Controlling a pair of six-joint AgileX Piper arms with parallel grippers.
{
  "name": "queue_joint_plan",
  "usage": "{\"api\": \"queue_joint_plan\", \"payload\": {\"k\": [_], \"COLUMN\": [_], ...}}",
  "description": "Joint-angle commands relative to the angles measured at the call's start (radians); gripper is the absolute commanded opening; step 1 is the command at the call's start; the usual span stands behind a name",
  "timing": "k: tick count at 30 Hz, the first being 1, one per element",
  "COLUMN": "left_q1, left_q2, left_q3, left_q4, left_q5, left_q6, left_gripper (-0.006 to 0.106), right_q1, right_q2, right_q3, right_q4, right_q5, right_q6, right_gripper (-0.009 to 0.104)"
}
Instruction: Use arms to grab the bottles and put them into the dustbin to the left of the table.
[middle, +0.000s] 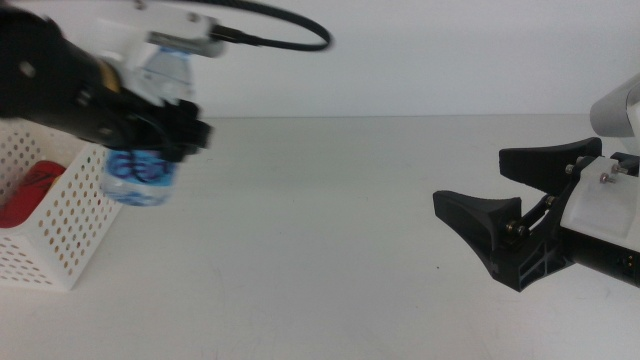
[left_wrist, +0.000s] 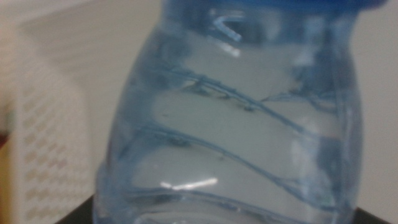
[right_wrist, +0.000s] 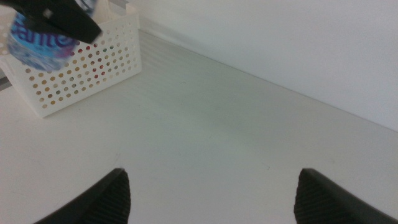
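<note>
The left gripper (middle: 165, 135) is up off the table (middle: 330, 220), clamped across the body of the clear water bottle (middle: 145, 165), blue cap (middle: 165, 45) topmost. It carries the bottle high, presumably so the base clears the rim of the white perforated dustbin (middle: 60, 235) just below and beside it. The bottle hangs at the bin's near wall, not yet over the opening by the look of it. Something red (middle: 25, 195) already lies inside the bin. Over on the far side, the right gripper (middle: 520, 215) waits high above the tabletop, well apart from the bin, jaws spread wide and holding nothing.
</note>
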Motion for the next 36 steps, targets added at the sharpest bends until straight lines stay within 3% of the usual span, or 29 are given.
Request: {"api": "queue_joint_plan", "payload": {"k": [1, 8, 12, 21, 36], "left_q1": [0.061, 0.292, 0.39, 0.524, 0.6], "left_q2": [-0.046, 0.009, 0.097, 0.32, 0.538], "left_q3": [-0.071, -0.202, -0.33, -0.597, -0.631], "left_q4": [-0.027, -0.173, -0.213, -0.211, -0.204], "left_q5": [-0.003, 0.169, 0.286, 0.464, 0.386], "left_q6": [0.053, 0.256, 0.325, 0.377, 0.412], "left_gripper": [-0.005, -0.005, -0.005, -0.005, -0.005], "right_q1": [0.001, 0.001, 0.001, 0.001, 0.001], "right_q2": [-0.012, -0.012, -0.012, -0.012, -0.012], "right_q3": [-0.026, -0.026, -0.026, -0.026, -0.026], "right_q4": [-0.014, -0.014, -0.014, -0.014, -0.014], "right_q5": [-0.07, -0.07, -0.07, -0.07, -0.07], "right_q6": [-0.003, -0.003, -0.003, -0.003, -0.003], "right_gripper": [0.095, 0.095, 0.095, 0.095, 0.095]}}
